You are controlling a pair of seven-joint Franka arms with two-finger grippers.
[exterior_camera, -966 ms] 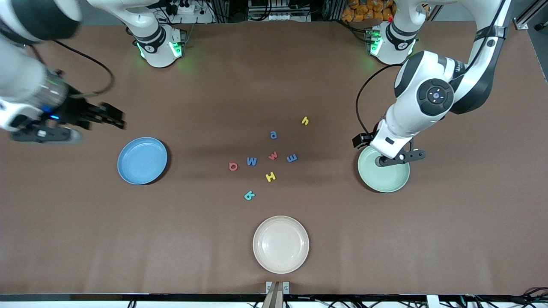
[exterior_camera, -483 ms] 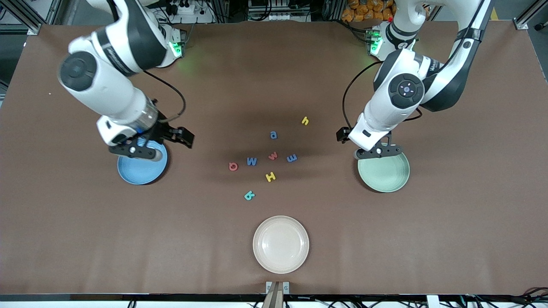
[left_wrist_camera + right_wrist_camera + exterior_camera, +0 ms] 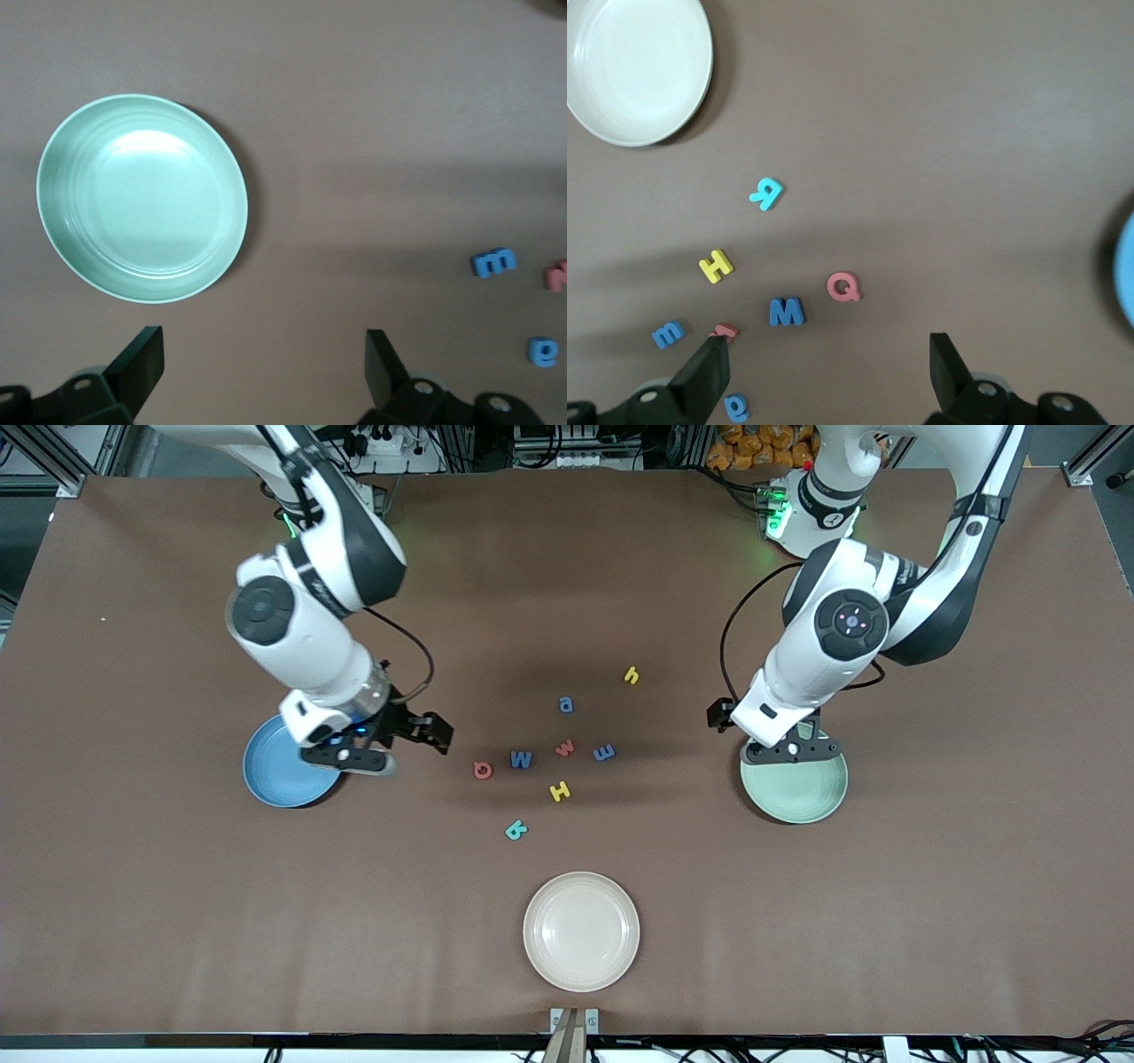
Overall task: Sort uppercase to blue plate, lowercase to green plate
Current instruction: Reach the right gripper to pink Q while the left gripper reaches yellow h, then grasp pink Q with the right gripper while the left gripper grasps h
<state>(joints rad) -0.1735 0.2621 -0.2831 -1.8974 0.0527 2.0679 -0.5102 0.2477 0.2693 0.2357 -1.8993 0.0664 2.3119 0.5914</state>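
The letters (image 3: 554,748) lie in a loose cluster mid-table, between the plate at the right arm's end (image 3: 276,784) and the plate at the left arm's end (image 3: 802,793), with a third plate (image 3: 580,931) nearer the front camera than all of them. Within the cluster the h (image 3: 631,675) lies farthest from that camera, the a (image 3: 566,705) just nearer, then a row of Q (image 3: 482,770), W (image 3: 521,759), w (image 3: 564,747) and m (image 3: 603,752), then the H (image 3: 559,790), and the R (image 3: 516,830) nearest. No letter lies on any plate
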